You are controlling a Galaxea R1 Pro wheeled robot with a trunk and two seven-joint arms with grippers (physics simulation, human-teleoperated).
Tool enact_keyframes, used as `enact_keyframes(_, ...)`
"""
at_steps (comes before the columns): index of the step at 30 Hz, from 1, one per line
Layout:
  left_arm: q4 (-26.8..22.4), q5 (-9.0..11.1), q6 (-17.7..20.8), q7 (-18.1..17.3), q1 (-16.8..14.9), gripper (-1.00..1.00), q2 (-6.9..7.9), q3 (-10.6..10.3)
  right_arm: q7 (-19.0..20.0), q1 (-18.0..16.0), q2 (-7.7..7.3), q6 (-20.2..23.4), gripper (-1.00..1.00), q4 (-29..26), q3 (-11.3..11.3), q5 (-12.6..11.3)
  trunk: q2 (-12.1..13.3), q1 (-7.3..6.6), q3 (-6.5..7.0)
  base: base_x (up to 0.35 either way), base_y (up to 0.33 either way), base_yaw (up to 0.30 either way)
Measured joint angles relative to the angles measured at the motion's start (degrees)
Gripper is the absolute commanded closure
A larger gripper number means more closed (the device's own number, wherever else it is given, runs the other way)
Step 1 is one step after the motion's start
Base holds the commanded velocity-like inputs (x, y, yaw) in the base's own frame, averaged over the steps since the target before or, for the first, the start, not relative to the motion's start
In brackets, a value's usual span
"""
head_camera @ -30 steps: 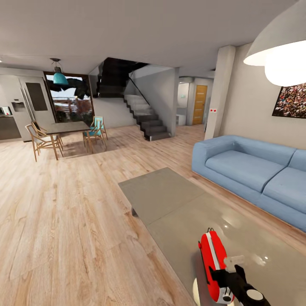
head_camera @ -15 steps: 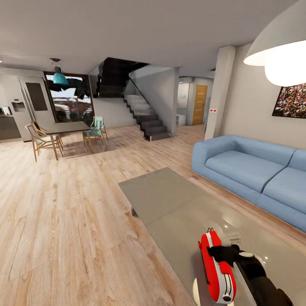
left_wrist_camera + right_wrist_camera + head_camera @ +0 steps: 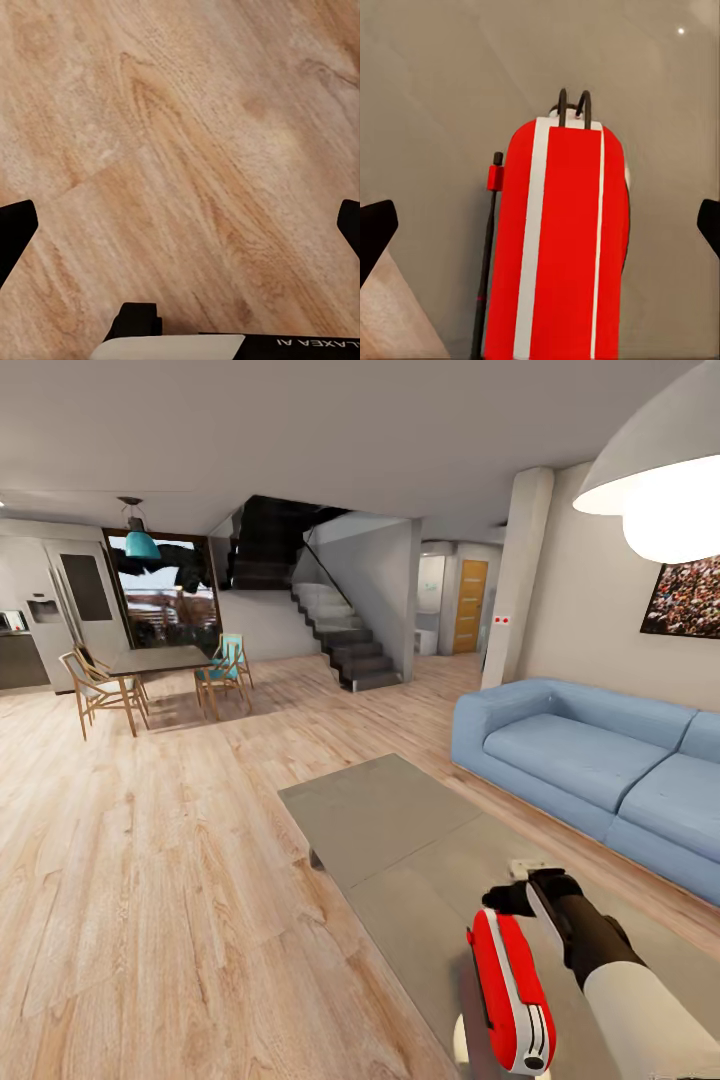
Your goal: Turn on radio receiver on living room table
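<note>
The red radio receiver (image 3: 510,990) stands on the near end of the grey coffee table (image 3: 400,825), showing its narrow rounded side with white bands. My right gripper (image 3: 527,890) hovers just above the radio's far end, open. In the right wrist view the radio (image 3: 566,247) lies straight below, with its wire handle (image 3: 572,105) and thin black antenna (image 3: 486,255). My right gripper (image 3: 540,225) has its fingertips (image 3: 375,225) spread wide on either side of it. My left gripper (image 3: 180,225) is open over the wood floor (image 3: 187,150).
A blue sofa (image 3: 590,760) runs along the table's right side. A white pendant lamp (image 3: 660,470) hangs at the upper right. Light plank floor (image 3: 150,860) stretches left toward a dark dining table with chairs (image 3: 155,660) and a staircase (image 3: 340,630).
My right arm has swung forward along the radio, from beside its near end to above its far end. The radio has stayed in place.
</note>
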Motion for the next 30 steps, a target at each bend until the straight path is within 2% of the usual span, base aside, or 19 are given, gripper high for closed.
enact_keyframes(7,0.0,0.0,-0.1,0.0,0.0,-1.00,0.04,0.0,0.3,-0.5,-1.71,0.5,-1.00,4.1,0.0,-0.2,0.0,0.00,0.00,0.000,0.000,0.000)
enact_keyframes(17,0.0,0.0,-0.2,0.0,0.0,-1.00,0.04,0.0,0.3,-0.6,-1.91,2.6,-1.00,7.0,0.0,-0.3,0.0,0.00,0.00,0.000,0.000,0.000)
enact_keyframes(30,-0.1,0.1,-0.2,0.0,0.0,-1.00,0.04,0.0,0.5,-0.6,-1.60,2.8,-1.00,9.4,0.1,-0.4,0.0,0.00,0.00,0.000,0.000,0.000)
